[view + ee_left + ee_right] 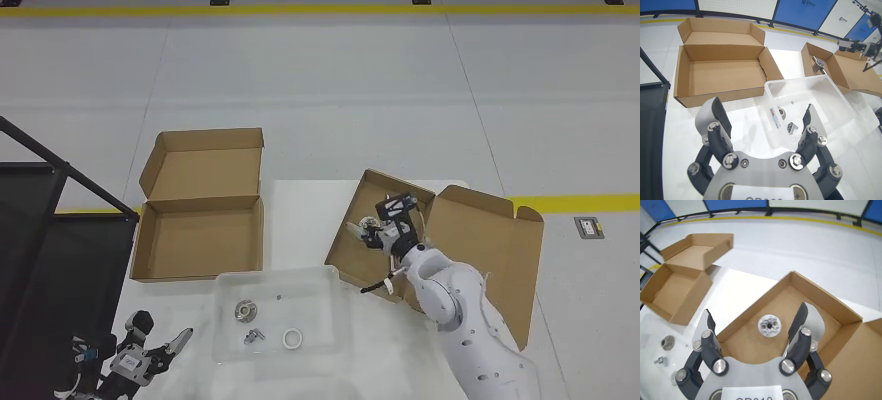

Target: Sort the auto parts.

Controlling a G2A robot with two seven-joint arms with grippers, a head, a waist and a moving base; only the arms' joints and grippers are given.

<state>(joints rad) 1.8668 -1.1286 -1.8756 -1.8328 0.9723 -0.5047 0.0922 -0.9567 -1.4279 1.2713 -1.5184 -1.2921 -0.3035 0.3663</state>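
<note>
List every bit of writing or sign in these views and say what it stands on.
Label on the left hand: cut off by the frame edge, unreadable.
Label on the right hand: cut off the same way.
Sticker on the clear bin wall: too small to read.
Wall panels: a brand logo, not quoted here.

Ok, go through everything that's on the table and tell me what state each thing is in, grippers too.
Left box: flaps open, empty.
Right box: flaps open, two metal parts inside.
Metal parts: in the right box, ungripped.
Clear bin: lidless, holding a bushing, a bracket and a white ring.
Left gripper: open, empty.
Right gripper: open, empty, above the right box.
</note>
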